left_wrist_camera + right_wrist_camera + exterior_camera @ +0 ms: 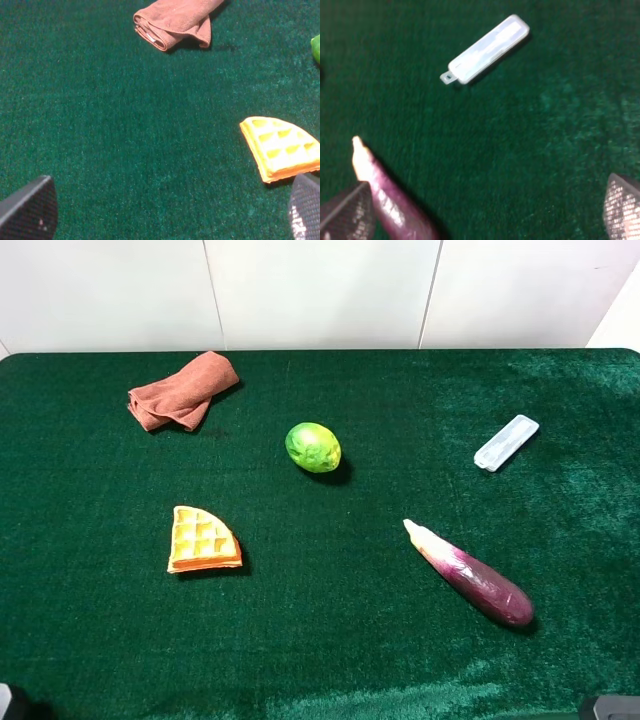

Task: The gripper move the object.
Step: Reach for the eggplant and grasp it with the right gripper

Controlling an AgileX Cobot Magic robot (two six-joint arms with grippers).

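The dark green velvet bench (330,640) carries everything. The right end effector (485,222), its dark mesh-faced fingers spread wide and empty, hangs near the long glossy purple toy eggplant (470,575), which lies at the bench's right near side, just beside one finger. The left end effector (167,220) is equally wide, holding nothing. I'd centre the right one across the eggplant's thick middle, descend low, then close, well apart from the pale translucent rectangular bar (485,49).
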